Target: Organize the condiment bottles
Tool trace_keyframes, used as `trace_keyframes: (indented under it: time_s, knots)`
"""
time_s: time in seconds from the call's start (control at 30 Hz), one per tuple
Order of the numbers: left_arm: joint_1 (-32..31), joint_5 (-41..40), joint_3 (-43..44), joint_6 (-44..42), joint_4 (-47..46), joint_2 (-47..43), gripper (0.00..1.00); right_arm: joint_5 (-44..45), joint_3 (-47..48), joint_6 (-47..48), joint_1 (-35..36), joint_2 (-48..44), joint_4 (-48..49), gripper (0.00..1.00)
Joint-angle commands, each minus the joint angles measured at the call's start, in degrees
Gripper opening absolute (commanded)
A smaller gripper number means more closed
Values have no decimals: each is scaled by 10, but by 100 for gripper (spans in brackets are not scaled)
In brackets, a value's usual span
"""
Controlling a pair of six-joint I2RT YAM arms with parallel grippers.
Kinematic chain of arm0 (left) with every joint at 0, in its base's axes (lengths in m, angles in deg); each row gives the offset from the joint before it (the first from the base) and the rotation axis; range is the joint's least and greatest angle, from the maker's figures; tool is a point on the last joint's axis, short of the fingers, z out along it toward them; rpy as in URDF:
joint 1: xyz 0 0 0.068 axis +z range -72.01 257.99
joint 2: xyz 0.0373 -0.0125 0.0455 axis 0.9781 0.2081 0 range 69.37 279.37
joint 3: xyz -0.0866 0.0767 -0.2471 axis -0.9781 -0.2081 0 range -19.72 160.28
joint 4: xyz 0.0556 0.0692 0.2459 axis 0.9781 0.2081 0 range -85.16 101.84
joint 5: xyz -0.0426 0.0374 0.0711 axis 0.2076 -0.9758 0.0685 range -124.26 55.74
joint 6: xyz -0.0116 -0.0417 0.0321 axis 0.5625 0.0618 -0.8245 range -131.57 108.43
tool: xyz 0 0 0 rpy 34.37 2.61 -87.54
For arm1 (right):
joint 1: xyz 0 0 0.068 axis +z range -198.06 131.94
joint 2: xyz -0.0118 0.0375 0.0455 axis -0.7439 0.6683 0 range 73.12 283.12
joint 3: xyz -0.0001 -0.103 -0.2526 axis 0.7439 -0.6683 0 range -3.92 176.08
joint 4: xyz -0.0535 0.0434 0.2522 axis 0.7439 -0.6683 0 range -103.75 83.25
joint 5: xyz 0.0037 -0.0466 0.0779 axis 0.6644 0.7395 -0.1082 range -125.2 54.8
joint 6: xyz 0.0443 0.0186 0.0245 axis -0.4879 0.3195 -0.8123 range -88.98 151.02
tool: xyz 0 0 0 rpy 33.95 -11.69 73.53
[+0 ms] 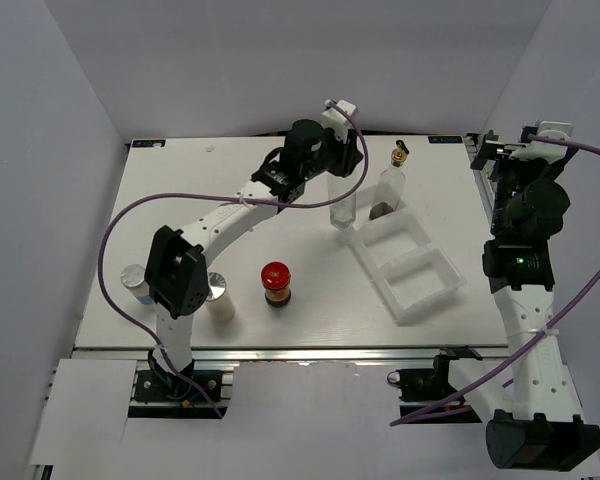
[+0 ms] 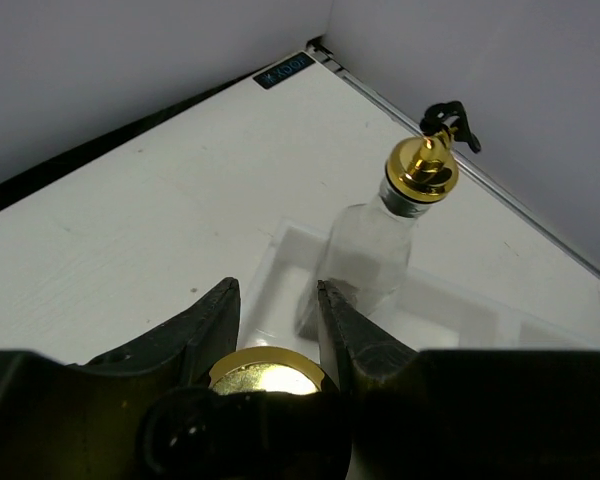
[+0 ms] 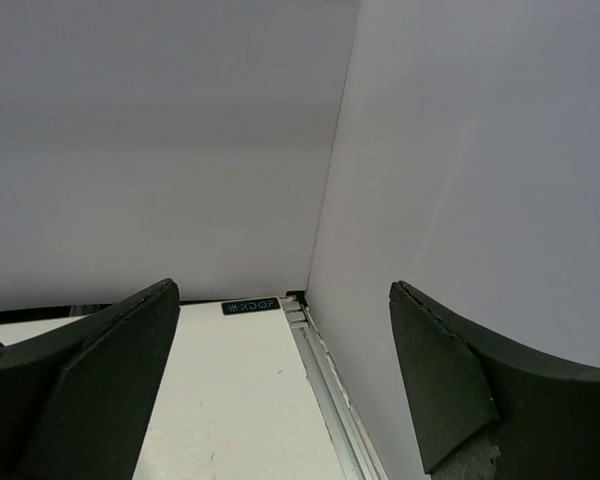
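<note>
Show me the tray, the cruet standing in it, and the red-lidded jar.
tray [image 1: 420, 278], top view, bare compartment floor.
cruet in the tray [image 2: 375, 245], left wrist view, glass body.
red-lidded jar [image 1: 275, 273], top view, red lid.

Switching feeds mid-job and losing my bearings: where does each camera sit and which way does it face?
Top external: above and behind the bases, looking down on the table; both arms show.
Left wrist: on the left arm, facing the far right corner over the tray; left claw closed on the held cruet.
Right wrist: on the right arm, facing the far right wall corner; open right claw shows.
Shared: top and left wrist both show the second cruet in the tray.
</note>
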Motion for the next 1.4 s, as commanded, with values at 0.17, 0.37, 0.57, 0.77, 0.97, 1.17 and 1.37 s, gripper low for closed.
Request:
trace_keyframes:
  time_s: [0.17,0.37,0.57,0.77,0.97,1.17,1.37]
  knots:
    - [-35,-23,105,3,-49,21,0,13,-11,18,-1,2,32,89]
    - [-42,-31,104,7,-89,50,0,20,-18,23,-2,0,38,89]
    - [-43,-34,124,16,-112,94,0,18,-29,32,-1,-2,51,89]
    - [-44,-33,127,23,-122,119,0,18,-30,34,-1,4,55,89]
    - [-46,-46,111,6,-107,118,28,6,-32,34,-2,7,54,89]
    - [-54,-41,97,-2,-95,111,83,-5,-31,33,-1,12,50,89]
    - [-58,-46,112,-8,-75,107,87,-11,-31,34,-2,11,47,89]
